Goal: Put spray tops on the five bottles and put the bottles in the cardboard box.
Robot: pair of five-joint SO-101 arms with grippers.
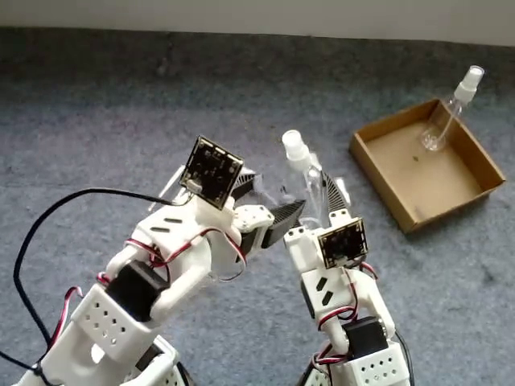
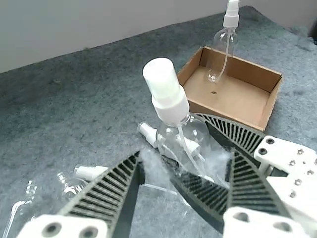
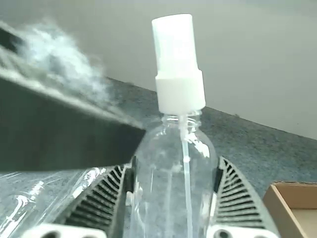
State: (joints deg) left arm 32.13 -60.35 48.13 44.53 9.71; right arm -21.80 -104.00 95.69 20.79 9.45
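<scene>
A grey, felt-like tabletop [image 1: 113, 112] is pictured with the left arm [image 1: 161, 273] and right arm [image 1: 346, 322] brought close together over its middle. A shallow cardboard box [image 1: 406, 173] is set well apart on the right arm's side. A capped bottle [image 1: 447, 119] is propped inside it, base on the box floor and neck leaned over the far wall. At centre, an upright clear bottle [image 2: 179, 130] is clamped at its body by the right claw [image 3: 174, 166], with a ribbed finger pressed to each side. The left claw [image 2: 184, 157] is held with its jaws spread wide just beside that bottle; whether it is touched cannot be told. The bottle's neck is crowned by a white spray top [image 2: 165, 89]. Loose bottles [image 2: 81, 174] are seen lying on the tabletop nearby.
</scene>
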